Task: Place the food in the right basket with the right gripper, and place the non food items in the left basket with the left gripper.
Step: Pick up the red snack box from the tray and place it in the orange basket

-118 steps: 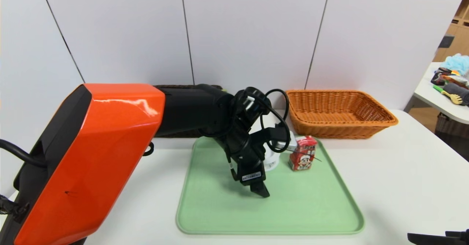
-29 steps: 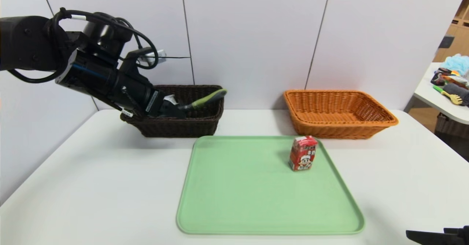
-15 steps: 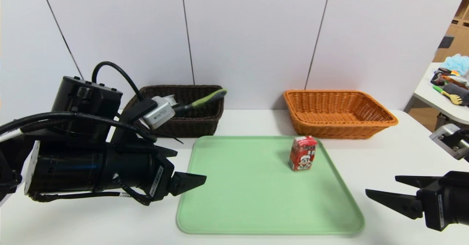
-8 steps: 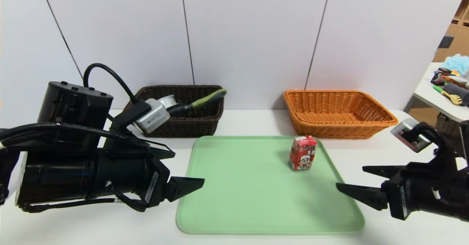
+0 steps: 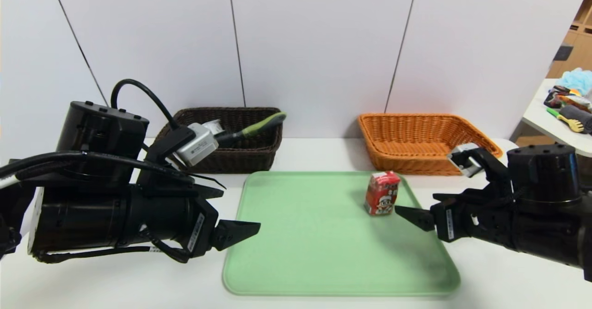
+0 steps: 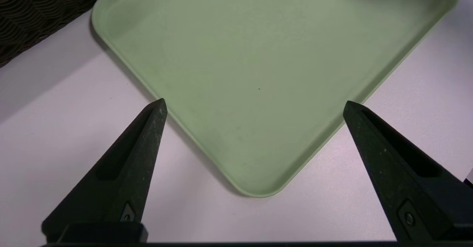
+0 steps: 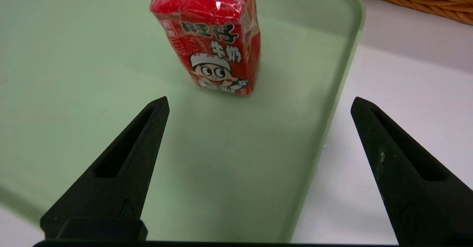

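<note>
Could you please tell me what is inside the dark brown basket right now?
The dark brown basket holds a green-handled brush; the left arm's camera covers its head and the rest.

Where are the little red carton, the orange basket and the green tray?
red carton (image 5: 382, 193), head view, on its front face.
orange basket (image 5: 467, 139), head view, on its right rim.
green tray (image 5: 300, 253), head view, on its bare floor.
</note>
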`<state>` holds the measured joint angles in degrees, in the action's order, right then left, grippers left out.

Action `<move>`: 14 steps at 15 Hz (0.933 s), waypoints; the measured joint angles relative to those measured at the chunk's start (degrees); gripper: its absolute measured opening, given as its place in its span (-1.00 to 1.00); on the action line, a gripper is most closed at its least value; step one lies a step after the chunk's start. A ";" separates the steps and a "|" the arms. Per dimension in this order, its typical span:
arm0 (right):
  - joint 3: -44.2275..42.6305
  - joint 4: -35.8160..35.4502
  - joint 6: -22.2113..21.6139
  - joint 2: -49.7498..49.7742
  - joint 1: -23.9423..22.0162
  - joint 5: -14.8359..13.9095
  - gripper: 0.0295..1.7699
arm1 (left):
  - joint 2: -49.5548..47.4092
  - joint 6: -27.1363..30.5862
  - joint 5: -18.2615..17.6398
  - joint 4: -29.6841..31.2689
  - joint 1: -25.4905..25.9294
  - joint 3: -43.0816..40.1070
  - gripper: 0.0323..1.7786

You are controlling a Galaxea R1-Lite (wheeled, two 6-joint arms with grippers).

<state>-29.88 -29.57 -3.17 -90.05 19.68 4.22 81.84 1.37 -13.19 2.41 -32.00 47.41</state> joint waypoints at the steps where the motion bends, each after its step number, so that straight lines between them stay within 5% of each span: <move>1: 0.12 -1.45 -0.77 -1.24 1.22 -2.38 0.92 | 0.22 -0.02 0.07 0.00 0.00 0.22 0.90; 5: 0.11 -3.08 -3.88 -3.58 5.24 -5.25 0.92 | 0.71 -0.07 0.07 0.00 0.00 0.40 0.90; 14: -0.96 -13.51 -6.03 -9.62 11.19 -16.88 0.92 | 1.55 -0.05 0.02 0.00 0.02 0.41 0.90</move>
<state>-30.84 -43.08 -9.20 -99.67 30.87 -12.67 83.38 1.32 -13.17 2.41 -31.98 47.82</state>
